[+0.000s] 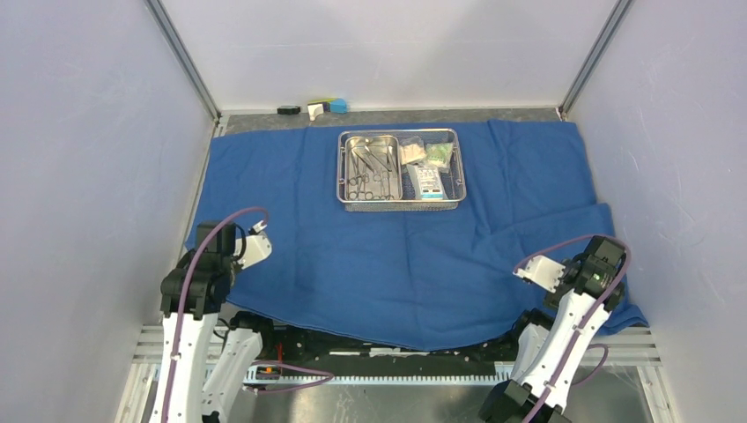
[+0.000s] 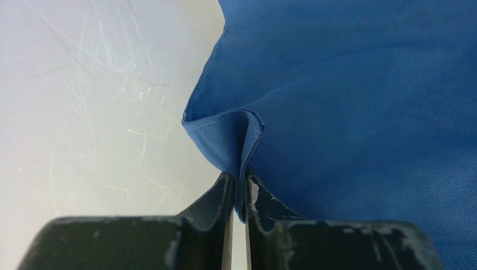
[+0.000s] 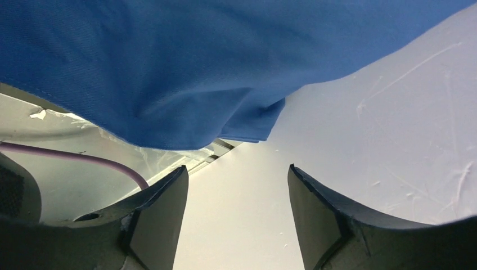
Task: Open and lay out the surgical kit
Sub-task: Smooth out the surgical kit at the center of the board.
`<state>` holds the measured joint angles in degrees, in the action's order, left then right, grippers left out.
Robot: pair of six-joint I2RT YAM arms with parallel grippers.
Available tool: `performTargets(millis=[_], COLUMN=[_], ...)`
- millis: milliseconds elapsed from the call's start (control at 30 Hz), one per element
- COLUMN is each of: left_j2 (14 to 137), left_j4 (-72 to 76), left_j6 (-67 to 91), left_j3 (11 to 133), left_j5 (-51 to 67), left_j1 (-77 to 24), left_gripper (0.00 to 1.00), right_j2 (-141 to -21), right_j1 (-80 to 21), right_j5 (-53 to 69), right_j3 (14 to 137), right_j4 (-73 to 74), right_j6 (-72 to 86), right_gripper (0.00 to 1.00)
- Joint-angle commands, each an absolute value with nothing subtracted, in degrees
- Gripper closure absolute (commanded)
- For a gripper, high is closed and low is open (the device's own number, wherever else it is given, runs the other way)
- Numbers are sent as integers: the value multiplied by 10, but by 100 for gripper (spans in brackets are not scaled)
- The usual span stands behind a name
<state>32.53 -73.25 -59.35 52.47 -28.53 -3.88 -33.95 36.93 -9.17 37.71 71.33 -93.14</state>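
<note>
The blue cloth point(image 1: 396, 264) lies spread open over the white surface point(image 2: 84, 112), its near edge reaching the front. The steel mesh tray point(image 1: 401, 205) sits on the cloth toward the far side. The metal instruments point(image 1: 372, 172) lie in the tray's left part and the clear packets point(image 1: 429, 167) in its right part. The left hand point(image 2: 241, 191) is clenched on a folded bit of the cloth's left edge, the fabric pinched between its fingers point(image 2: 214, 197). The right hand point(image 3: 236, 174) is released, fingers spread apart, just beside the cloth's near right corner and not touching it.
</note>
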Motion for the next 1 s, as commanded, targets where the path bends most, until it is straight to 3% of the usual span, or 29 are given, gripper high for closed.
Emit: performTargets(millis=[0, 167, 200, 267, 367, 500, 667, 967], left_j2=[370, 413, 416, 420, 417, 423, 462, 571], left_j4=[-737, -755, -766, -781, -798, -804, -799, -666], left_j6=[-630, -620, -617, -609, -607, -598, -549, -423], left_j3=[547, 579, 584, 589, 592, 616, 652, 690], left_j5=[-324, -331, -330, -332, -345, -353, -322, -201], left_j1=[-39, -39, -39, -39, -38, -39, -39, -38], left_gripper=[84, 83, 76, 50, 22, 1, 0, 0], right_j2=[-379, -428, -443, -474, -522, -573, -566, -595], right_j1=[371, 371, 370, 360, 316, 225, 135, 96], right_j5=[-76, 35, 66, 130, 184, 198, 155, 118], right_j3=[417, 485, 507, 540, 579, 605, 561, 512], right_j4=[722, 722, 722, 722, 721, 670, 513, 323], right_j6=[-1063, -1029, -1013, -968, -893, -742, -599, -442], right_gripper=[27, 22, 21, 16, 2, 2, 2, 2])
